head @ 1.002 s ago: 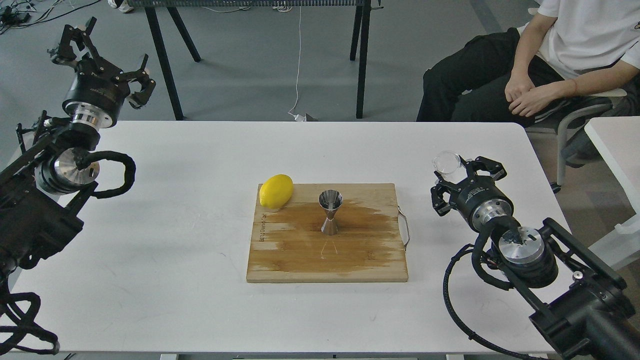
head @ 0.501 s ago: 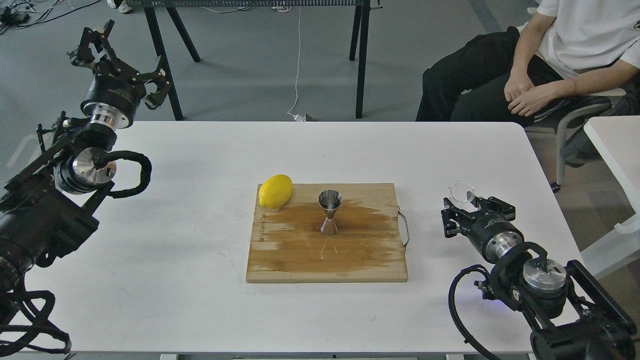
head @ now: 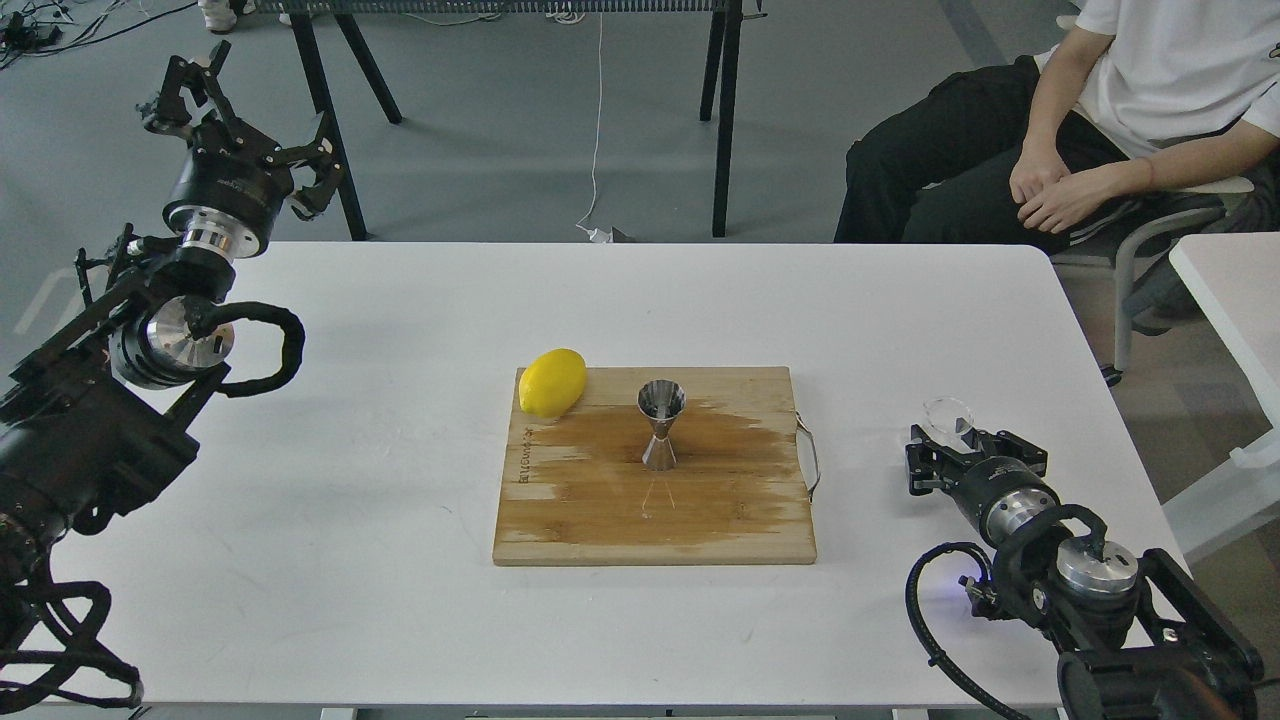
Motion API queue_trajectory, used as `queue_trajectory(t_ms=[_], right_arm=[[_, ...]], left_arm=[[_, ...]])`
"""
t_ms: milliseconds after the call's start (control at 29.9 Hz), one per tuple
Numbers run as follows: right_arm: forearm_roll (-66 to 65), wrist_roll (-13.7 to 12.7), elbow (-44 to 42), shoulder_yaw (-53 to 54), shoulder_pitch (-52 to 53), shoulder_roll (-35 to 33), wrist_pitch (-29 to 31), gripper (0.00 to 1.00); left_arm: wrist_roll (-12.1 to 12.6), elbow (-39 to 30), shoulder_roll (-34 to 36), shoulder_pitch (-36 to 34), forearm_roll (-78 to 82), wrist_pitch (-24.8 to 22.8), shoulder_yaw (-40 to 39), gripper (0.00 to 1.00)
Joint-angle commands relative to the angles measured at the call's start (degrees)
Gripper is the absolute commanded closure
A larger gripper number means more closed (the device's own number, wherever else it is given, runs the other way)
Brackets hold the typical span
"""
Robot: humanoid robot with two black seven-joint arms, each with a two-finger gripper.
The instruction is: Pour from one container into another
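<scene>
The steel hourglass jigger (head: 661, 425) stands upright in the middle of the wooden cutting board (head: 600, 520), on a dark wet patch. The small clear cup (head: 948, 413) is at the table's right side, low over or on the tabletop; which one cannot be told. My right gripper (head: 962, 440) is shut on it from the near side, well to the right of the board. My left gripper (head: 250, 125) hangs high beyond the table's far left corner, its fingers spread open and holding nothing.
A yellow lemon (head: 552, 382) lies on the board's far left corner. A metal handle (head: 810, 455) sticks out of the board's right edge. A seated person (head: 1080, 130) is behind the far right corner, and black table legs (head: 722, 120) stand behind the white table (head: 400, 600).
My right gripper has come down and back toward the near right with the clear cup. The left gripper shifted right a second ago, then held still.
</scene>
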Motion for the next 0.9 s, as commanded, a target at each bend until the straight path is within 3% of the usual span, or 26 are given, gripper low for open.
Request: queue_trajectory(t_ms=[0,301,401,434,467,668,868], right_arm=[[0.0,0.0,0.0,0.0,0.1,0.1,-0.1,0.49],[0.0,0.1,0.2,0.0,-0.1,0.1,-0.1,0.38],[0.0,0.1,0.7,0.0,-0.4,0.1,0.0,0.20],[0.0,0.1,1.1,0.1,-0.4,0.0,0.0,0.04],[0.0,0.1,1.9,0.1,-0.6,-0.2,0.1,0.01],[-0.2,0.0,6.5,-1.2,-0.4,-2.1,1.1,0.01],[-1.4,0.6,6.5,-4.6,4.1,-2.5,8.3,0.01]], left_arm=[[0.0,0.0,0.1,-0.1,0.0,0.1,0.0,0.00],[0.0,0.0,0.2,0.0,0.0,0.0,-0.2,0.00],[0.0,0.0,0.3,0.0,0.0,0.0,-0.3,0.00],[0.0,0.0,0.3,0.0,0.0,0.0,-0.3,0.00],[0.0,0.0,0.4,-0.1,0.0,0.0,-0.3,0.00],[0.0,0.0,0.3,-0.1,0.0,0.0,-0.3,0.00],[0.0,0.0,0.5,0.0,0.0,0.0,-0.2,0.00]])
